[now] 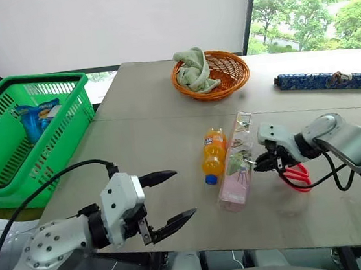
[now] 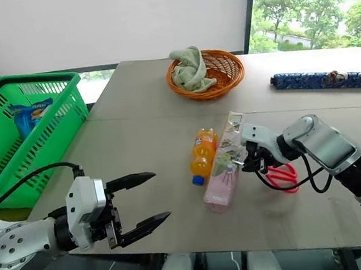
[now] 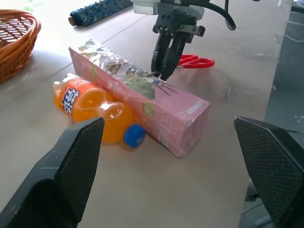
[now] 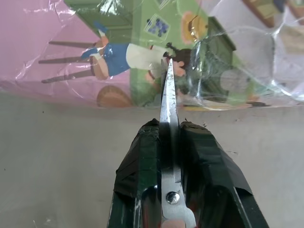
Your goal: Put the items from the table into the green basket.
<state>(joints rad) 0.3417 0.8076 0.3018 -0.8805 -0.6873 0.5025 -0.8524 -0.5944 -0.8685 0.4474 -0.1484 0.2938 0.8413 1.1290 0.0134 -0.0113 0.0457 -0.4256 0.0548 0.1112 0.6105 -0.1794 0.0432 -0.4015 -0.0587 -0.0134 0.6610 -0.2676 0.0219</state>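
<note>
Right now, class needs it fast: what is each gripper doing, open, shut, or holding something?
Left gripper: open, holding nothing.
Right gripper: shut on the scissors, gripping the blades, tips against the pink box.

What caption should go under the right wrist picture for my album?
Right gripper jaws shut on the scissors, blade tip pointing at the pink box.

right end effector [image 3: 166, 71] clamps scissors [image 3: 192, 61] | tips touch pink box [image 3: 142, 95]

White-silver arms, black cables, left hand [image 1: 168, 198] black-fingered.
</note>
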